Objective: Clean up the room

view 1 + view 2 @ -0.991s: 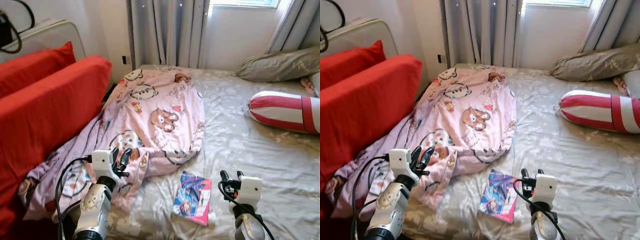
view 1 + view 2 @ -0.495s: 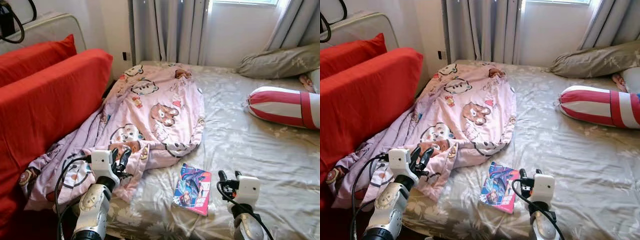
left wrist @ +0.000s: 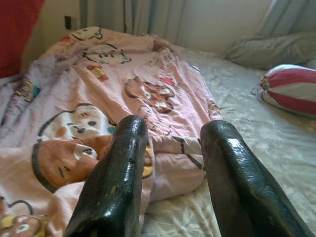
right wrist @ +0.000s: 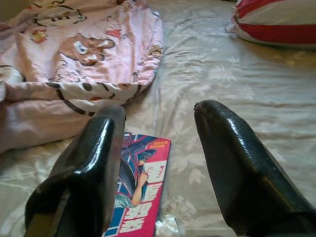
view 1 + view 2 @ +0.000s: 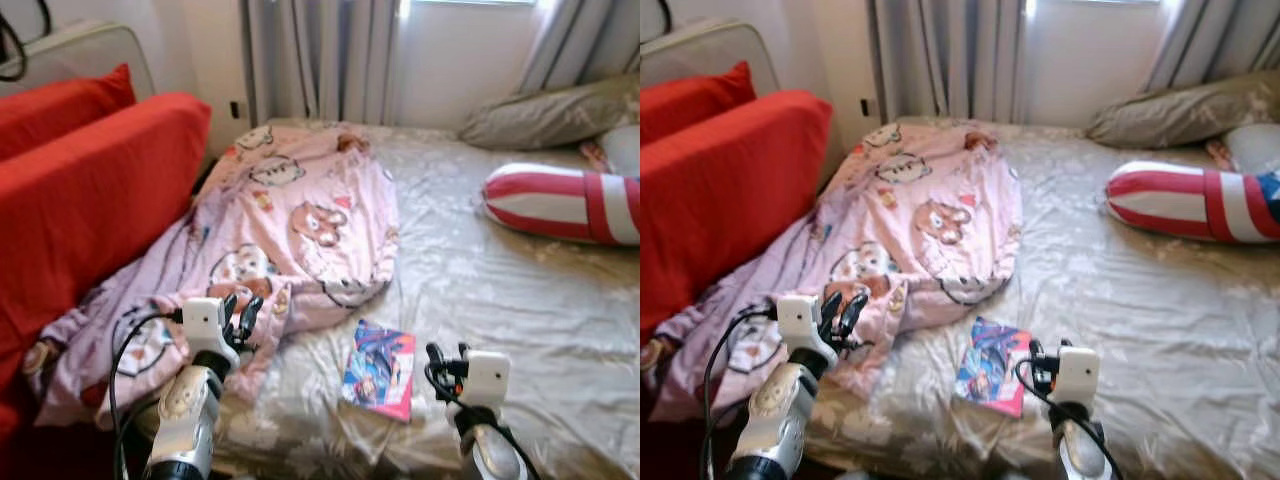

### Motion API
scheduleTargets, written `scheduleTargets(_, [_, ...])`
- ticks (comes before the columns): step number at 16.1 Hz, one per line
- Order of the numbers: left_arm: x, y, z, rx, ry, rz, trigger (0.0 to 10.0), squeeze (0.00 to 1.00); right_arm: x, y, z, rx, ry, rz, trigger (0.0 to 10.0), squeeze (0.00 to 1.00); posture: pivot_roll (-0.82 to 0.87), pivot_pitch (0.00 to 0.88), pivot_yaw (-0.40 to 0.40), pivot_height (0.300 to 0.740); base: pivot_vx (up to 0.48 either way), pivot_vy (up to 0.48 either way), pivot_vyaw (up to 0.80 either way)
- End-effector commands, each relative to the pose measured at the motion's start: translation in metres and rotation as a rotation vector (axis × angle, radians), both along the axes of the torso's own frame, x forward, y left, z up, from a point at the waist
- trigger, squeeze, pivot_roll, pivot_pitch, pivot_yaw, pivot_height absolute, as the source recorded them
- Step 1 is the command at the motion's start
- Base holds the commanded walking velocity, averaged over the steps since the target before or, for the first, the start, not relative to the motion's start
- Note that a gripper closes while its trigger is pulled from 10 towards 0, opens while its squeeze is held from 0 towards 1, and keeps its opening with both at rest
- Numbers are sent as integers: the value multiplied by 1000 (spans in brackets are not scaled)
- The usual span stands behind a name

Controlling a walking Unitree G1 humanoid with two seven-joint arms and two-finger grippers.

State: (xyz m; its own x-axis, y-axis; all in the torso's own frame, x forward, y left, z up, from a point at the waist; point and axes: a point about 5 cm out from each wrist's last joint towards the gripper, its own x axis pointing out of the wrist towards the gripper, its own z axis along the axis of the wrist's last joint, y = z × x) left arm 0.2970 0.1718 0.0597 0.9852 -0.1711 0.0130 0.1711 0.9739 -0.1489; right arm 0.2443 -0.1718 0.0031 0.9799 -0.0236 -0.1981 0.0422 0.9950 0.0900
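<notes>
My head camera has swung a touch right and blurred, so I read this as me closing on the bed [image 5: 520, 300]; nothing on it has shifted. The crumpled pink cartoon-print blanket [image 5: 300, 220] sprawls over the left side, and the colourful glossy comic book [image 5: 381, 368] lies near the front edge. My left end effector [image 5: 241, 318] hovers over the blanket's near hem, fingers parted, empty. My right end effector [image 4: 158, 163] hangs just right of the book, equally agape, touching nothing

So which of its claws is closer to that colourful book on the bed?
The right. The right gripper hovers just beside the book, open. The left gripper is farther off, open above the pink blanket.
</notes>
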Motion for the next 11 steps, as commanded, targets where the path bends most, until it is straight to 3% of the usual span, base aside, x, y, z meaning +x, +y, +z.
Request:
scheduleTargets(1, [-1, -2, -1, 2, 14, -18, 10000, 0, 1, 0, -1, 3, 5, -1, 10000, 0, -39, 0, -11, 642, 0, 0, 0])
scheduleTargets(11, [0, -8, -1, 30, 30, -50, 10000, 0, 2, 5, -3, 36, 16, 33, 10000, 0, -35, 0, -11, 642, 0, 0, 0])
